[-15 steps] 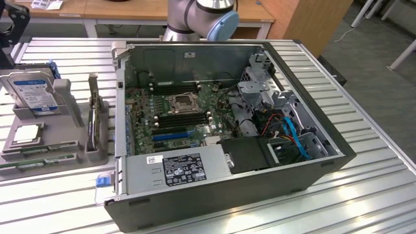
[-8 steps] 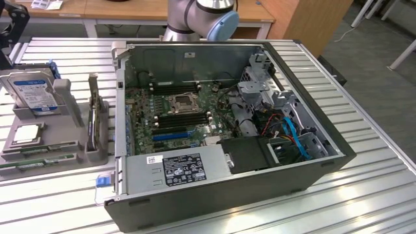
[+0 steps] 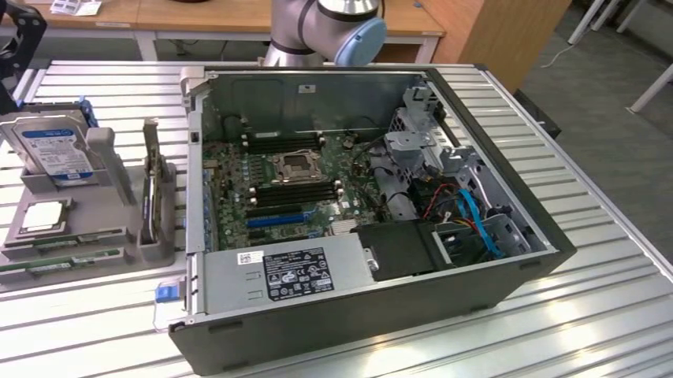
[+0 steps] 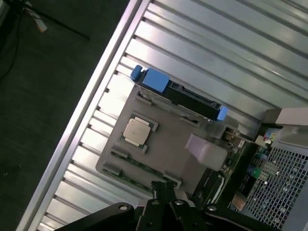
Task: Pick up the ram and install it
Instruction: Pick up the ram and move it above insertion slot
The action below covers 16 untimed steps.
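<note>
On the exterior view's left, a grey holder (image 3: 105, 197) stands on the slatted table (image 3: 589, 315). It carries a blue-labelled hard drive (image 3: 53, 150) upright at the back and a square silver processor (image 3: 42, 216) lying flat in front of it. The ram (image 3: 65, 265) lies flat along the holder's front edge, a thin green stick, with what looks like a second one just behind it.

The wrist view looks down on this same holder (image 4: 168, 144). There the gripper (image 4: 163, 190) hangs well above the edge where the ram (image 4: 134, 164) lies, its fingers clenched together with nothing between them. The tips hang well clear of the stick.

Further right on the holder, a card (image 3: 158, 197) stands on edge. Beside it the open computer case (image 3: 494, 283) shows its motherboard (image 3: 226, 197). The long black slots (image 3: 299, 193) beside the processor socket (image 3: 295, 165) appear empty. A power supply (image 3: 284, 272) fills the near corner. The arm (image 3: 336, 24) rises behind the case.

By my reading the task is at its very start. The ram is not yet lifted, and both the pick-up and the install remain to be done.
</note>
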Tool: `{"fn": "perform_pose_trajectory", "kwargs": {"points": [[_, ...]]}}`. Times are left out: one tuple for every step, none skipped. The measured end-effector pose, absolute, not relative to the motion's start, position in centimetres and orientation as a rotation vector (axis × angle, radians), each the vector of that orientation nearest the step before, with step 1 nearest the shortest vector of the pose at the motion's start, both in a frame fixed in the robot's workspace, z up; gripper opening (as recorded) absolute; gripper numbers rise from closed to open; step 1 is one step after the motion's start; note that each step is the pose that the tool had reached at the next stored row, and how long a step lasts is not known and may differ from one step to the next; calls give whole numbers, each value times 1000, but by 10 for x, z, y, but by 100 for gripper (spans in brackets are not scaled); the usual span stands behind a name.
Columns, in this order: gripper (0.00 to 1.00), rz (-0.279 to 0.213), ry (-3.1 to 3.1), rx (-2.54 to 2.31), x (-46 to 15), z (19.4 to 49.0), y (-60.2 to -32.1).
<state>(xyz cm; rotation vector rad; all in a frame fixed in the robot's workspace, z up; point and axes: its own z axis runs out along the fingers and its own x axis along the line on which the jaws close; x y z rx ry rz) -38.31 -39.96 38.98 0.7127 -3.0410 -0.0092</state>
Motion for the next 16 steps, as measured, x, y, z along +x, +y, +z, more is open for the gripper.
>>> {"fn": "perform_pose_trajectory", "kwargs": {"points": [[11,-7,-3035,735,-383,390,-400],[11,-4,-3029,758,-383,390,-400],[11,0,-3023,780,-383,390,-400],[11,3,-3016,804,-383,390,-400],[11,7,-3010,826,-383,390,-400],[11,11,-3003,847,-383,390,-400],[11,15,-2996,869,-384,390,-400],[17,19,-2989,890,-384,390,-400],[17,23,-2982,912,-384,390,-400],[17,27,-2974,933,-384,390,-400],[17,32,-2966,957,-384,390,-400],[17,36,-2958,979,-384,390,-400],[18,40,-2950,1001,-384,390,-400],[18,45,-2942,1022,-384,390,-400],[18,49,-2934,1043,-384,390,-400],[24,54,-2926,1064,-384,390,-400]]}}
